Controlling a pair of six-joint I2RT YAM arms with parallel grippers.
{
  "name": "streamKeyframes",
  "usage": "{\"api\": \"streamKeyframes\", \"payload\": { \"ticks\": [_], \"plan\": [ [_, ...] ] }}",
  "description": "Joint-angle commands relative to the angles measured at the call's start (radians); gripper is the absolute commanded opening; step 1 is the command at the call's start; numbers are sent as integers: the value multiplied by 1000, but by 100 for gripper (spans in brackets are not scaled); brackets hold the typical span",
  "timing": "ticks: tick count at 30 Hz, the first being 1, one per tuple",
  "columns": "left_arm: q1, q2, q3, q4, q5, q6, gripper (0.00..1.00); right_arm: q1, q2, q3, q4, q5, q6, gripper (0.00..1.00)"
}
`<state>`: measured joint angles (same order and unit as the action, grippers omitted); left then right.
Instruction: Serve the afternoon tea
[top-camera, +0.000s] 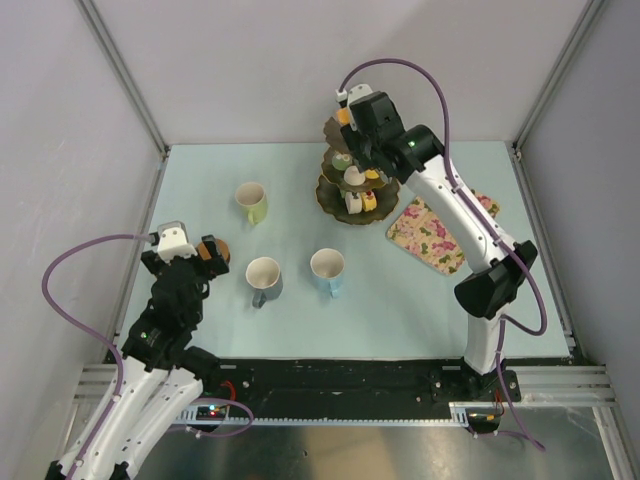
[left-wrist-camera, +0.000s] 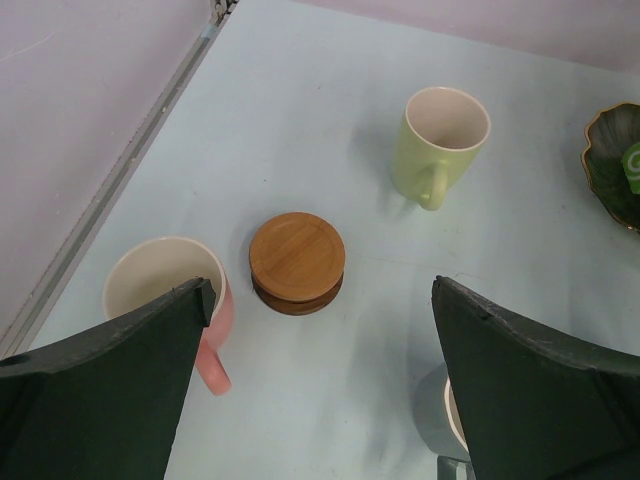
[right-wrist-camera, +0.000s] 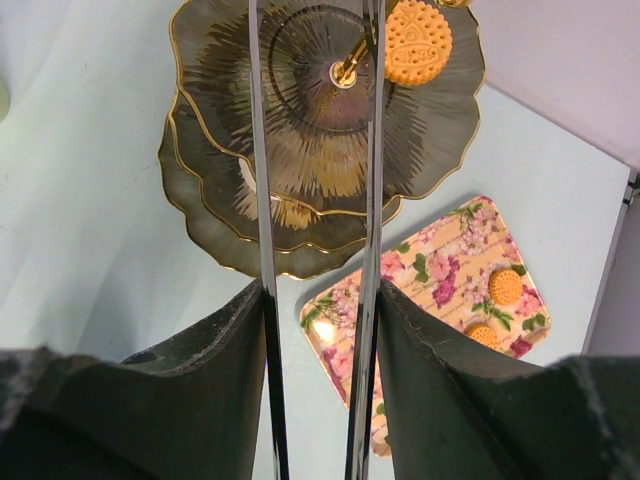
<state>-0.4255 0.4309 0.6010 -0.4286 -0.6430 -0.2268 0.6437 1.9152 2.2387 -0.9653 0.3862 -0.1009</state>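
- The left tool hangs well above the near-left part of the counter. Its two dark fingers are spread wide and nothing is between them.
- The pink mug stands upright under the left finger, which partly covers it. Its handle points towards the wrist camera.
- A small stack of round brown coasters lies just beside the pink mug, in line with the gap between the fingers.
- The yellow-green mug stands upright further back, well apart from the coasters.
- The grey mug and the blue mug stand near each other in the middle of the counter, both upright.
- The dark gold-rimmed three-tier stand is at the back centre. Small colourful cakes sit on its lower tiers and one round orange cake sits on the top tier.
- The right tool hovers above the stand, gripping a pair of metal tongs. The two blades stand narrowly apart over the top tier. The orange cake is just beside the right blade, not between the blades.
- The floral tray lies flat to the right of the stand, with two more orange cakes on it.
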Motion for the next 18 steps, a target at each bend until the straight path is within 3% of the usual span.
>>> {"api": "streamKeyframes", "payload": {
  "ticks": [1, 18],
  "plan": [
    [-6, -9, -7, 29, -9, 17, 98, -3, 11, -3, 55, 1, 10, 48],
    [-6, -10, -8, 28, -8, 17, 98, 14, -5, -7, 58, -8, -13, 54]
  ]
}}
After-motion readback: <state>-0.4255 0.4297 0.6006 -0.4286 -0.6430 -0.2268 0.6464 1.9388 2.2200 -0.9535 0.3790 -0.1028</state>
